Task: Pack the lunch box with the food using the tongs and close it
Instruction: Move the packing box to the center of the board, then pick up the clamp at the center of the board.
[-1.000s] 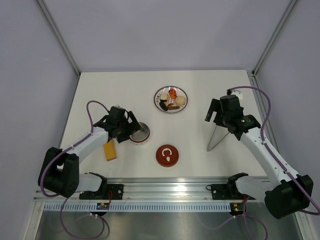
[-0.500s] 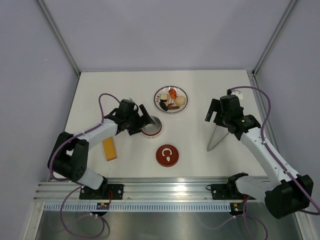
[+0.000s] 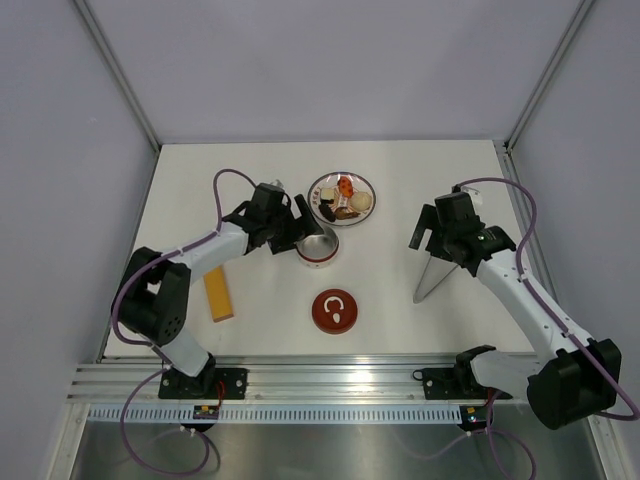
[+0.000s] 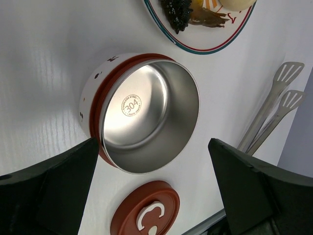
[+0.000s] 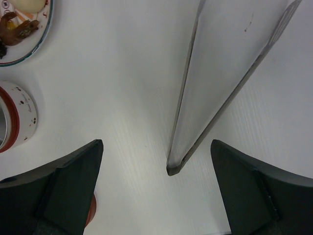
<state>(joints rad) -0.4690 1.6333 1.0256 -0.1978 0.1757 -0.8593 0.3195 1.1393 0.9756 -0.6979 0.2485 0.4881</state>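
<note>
Reaching left gripper (image 4: 153, 144) toward centre, spread wide astride small round shiny steel tin (image 3: 319, 249); hovering right gripper (image 5: 156, 144), equally spread, over slender silvery tongs (image 5: 230, 49).

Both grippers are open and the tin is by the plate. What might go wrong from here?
The left gripper straddles the lunch box, which sits close to the plate; nudging it that way might knock its rim and scatter the food. The tongs lie flat under the open right gripper; a pinch may skid off their thin arms.
</note>
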